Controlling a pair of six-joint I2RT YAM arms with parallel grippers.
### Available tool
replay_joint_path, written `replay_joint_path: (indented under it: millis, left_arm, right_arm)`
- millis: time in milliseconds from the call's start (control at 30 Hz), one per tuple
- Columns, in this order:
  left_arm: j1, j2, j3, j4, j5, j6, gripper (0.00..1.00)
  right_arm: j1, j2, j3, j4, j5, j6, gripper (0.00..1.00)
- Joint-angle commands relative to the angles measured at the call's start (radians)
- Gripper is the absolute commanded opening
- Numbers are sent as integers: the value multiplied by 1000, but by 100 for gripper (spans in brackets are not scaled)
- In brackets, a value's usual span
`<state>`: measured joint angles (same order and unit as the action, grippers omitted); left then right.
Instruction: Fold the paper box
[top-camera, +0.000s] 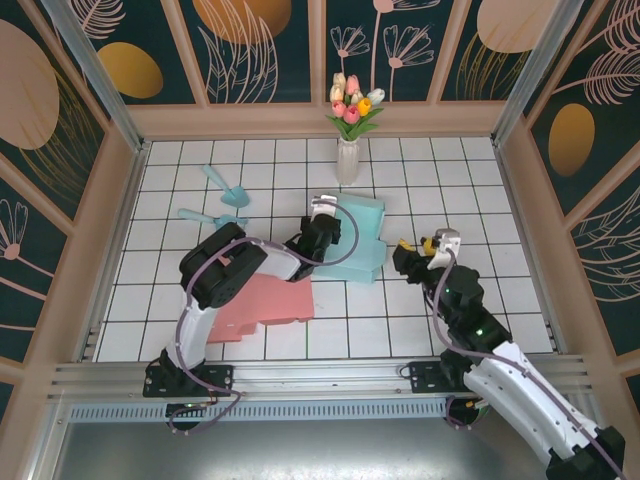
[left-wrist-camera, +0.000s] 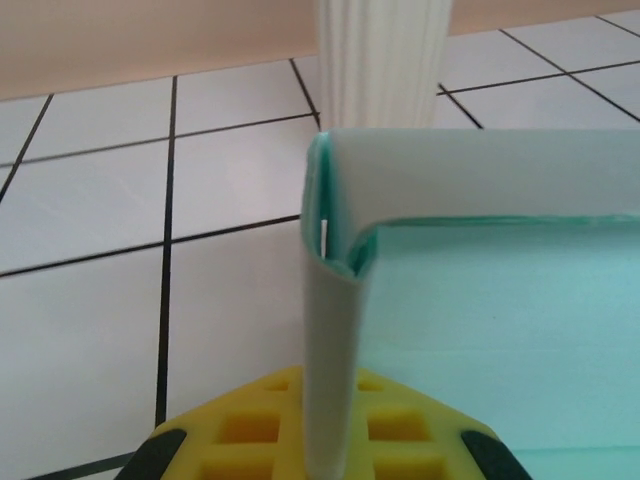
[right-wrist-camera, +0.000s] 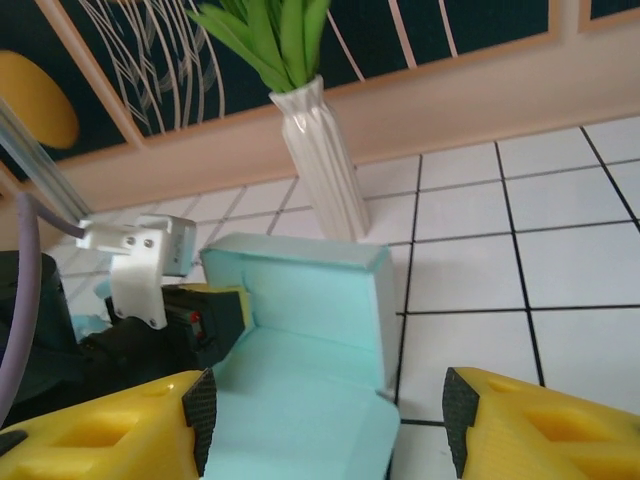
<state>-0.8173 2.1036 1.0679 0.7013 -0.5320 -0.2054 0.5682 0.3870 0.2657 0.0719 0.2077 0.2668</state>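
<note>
From above, we are seeing the teal paper box (top-camera: 358, 232) sitting mid-frame on the tiled surface (top-camera: 480, 190), just below the vase of tulips (top-camera: 347, 160). The left arm (top-camera: 215, 270) is reaching to the box's upper left edge. The right arm (top-camera: 480, 330) is ending just right of the box without touching it. A pink sheet (top-camera: 265, 305) is lying flat at lower left.

In the left wrist view, the box's upright wall (left-wrist-camera: 330, 330) is running down between the yellow fingers (left-wrist-camera: 250, 435). The left jaws are pressing shut on it.

In the right wrist view, the right jaws are standing wide apart and gripping nothing, with a yellow finger in each lower corner. The box (right-wrist-camera: 310, 330) is lying ahead at centre, one wall folded up.
</note>
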Motion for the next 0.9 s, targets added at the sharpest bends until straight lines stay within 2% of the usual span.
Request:
replay_joint_path:
  millis: [0,133,333,467,567,700,867]
  left_arm:
    - [0,-135,36,-187,91,75,0]
    - [0,-200,156,-489,212,121,0]
    - [0,-167,373,-857,405,179,0]
    - [0,-108,512,-1059,464,269,0]
    - [-2,-43,671,-1266,491,309,0]
    - [-34,27,816,-1489,446,366,0]
    - [-126,107,872,-1631,222,471,0]
  right_arm:
    - [-7,-66,16,-17,-22,74,64]
    - [-8,-118,37,-92,0,140,64]
    - [-7,-239,63,-136,-53,163,64]
    - [-8,-326,63,-157,-34,133,64]
    - [-8,-360,62,-184,39,106,66]
    - [-7,-364,62,-191,66,98,66]
    - [-7,-366,61,-189,61,113,66]
